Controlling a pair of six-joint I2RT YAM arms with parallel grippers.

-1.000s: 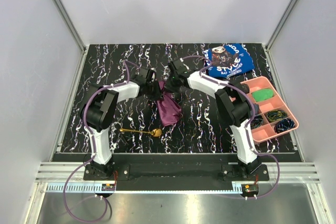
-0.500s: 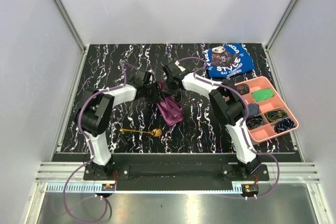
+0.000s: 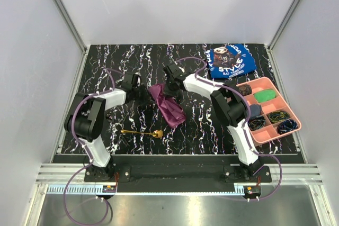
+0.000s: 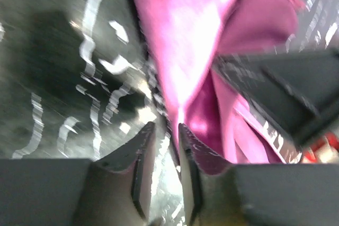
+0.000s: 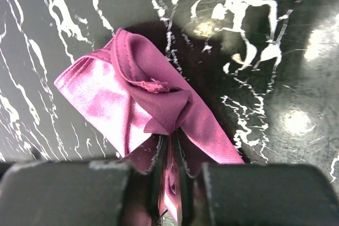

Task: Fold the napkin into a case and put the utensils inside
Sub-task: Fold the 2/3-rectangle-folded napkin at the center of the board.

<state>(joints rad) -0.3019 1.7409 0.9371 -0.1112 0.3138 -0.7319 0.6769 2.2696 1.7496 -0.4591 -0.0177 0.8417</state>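
Folding is the step in hand: the napkin (image 3: 168, 105) lies crumpled and only half layered, far from a finished fold. The right gripper (image 5: 169, 168) is clenched on a thin fold of it, with cloth pinched between its tips and spreading out ahead of them. The left gripper (image 4: 165, 136) stands slightly parted and grasps nothing. The napkin's edge sits just beyond its right tip, but blur hides any contact. The spoon (image 3: 143, 132) lies well apart from both grippers. Next, I judge, the left must pinch a corner — then both can draw the cloth flat for a clean fold.
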